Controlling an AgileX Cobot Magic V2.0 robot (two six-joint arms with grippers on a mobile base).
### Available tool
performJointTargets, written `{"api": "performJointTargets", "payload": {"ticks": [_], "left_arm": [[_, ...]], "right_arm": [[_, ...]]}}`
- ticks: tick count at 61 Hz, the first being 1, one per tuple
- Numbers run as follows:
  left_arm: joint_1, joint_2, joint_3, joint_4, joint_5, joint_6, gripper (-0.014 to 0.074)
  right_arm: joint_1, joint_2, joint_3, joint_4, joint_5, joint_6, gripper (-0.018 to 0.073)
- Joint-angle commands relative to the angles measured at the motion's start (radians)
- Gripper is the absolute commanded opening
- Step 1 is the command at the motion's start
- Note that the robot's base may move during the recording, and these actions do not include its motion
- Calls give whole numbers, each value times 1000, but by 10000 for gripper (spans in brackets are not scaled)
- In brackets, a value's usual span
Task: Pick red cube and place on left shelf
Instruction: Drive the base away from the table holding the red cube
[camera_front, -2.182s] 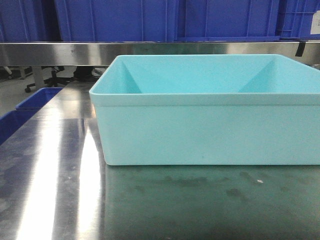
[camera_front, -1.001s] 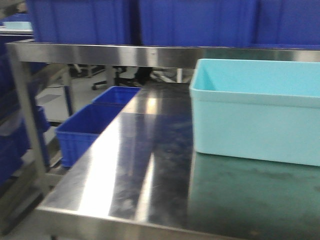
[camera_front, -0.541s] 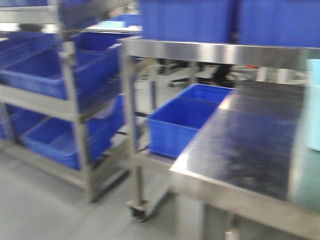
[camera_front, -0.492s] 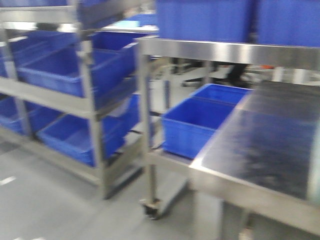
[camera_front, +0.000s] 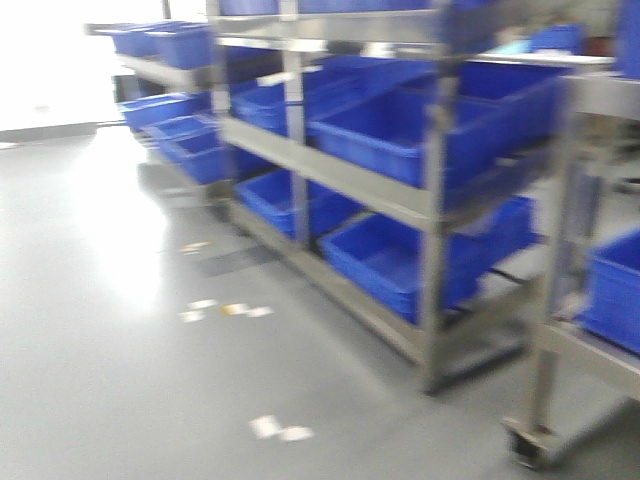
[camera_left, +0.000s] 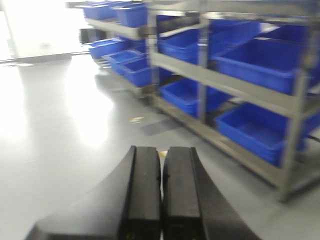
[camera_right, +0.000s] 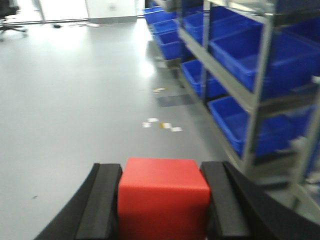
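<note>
In the front view, which is blurred, the left shelf (camera_front: 400, 197) runs from the upper middle down toward the right. Its flat metal rails carry rows of blue crates (camera_front: 400, 130) on several levels, and its near corner post stands on the floor at lower right. To the left of it lies a wide stretch of grey floor (camera_front: 120, 380) with a bright glare and a few pale scraps (camera_front: 280, 430). At the far right edge stands a second steel frame on a wheel (camera_front: 527, 447), close beside the shelf's end. Neither claw nor the cube shows here. In the left wrist view, the left claw (camera_left: 161, 155) has its two black fingers (camera_left: 142, 190) pressed almost together with only a thin slit between them, and it holds nothing. Beyond it is bare floor (camera_left: 65, 130), with the shelf (camera_left: 235, 87) off to the right, well apart. In the right wrist view, the red cube (camera_right: 162, 200) sits squarely between the fingers (camera_right: 105, 200) of the right claw (camera_right: 161, 175). Both fingers press flat against its sides, so the claw is open just the cube's width. The shelf (camera_right: 264, 65) rises along the right side, its front rails angled away, while the floor ahead and to the left lies open as far as an office chair (camera_right: 10, 15) in the top left corner.
</note>
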Motion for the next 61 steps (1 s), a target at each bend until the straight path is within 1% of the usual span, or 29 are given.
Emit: {"api": "performJointTargets", "payload": {"ticks": [1,61], "left_arm": [[-6,-15,23,-7,-87,-1,102],[-6,-15,23,-7,-87,-1,102]], "right_arm": [[-1,6,-24,-15,-84,-7,79],[-1,7,-24,-15,-84,-7,79]]}}
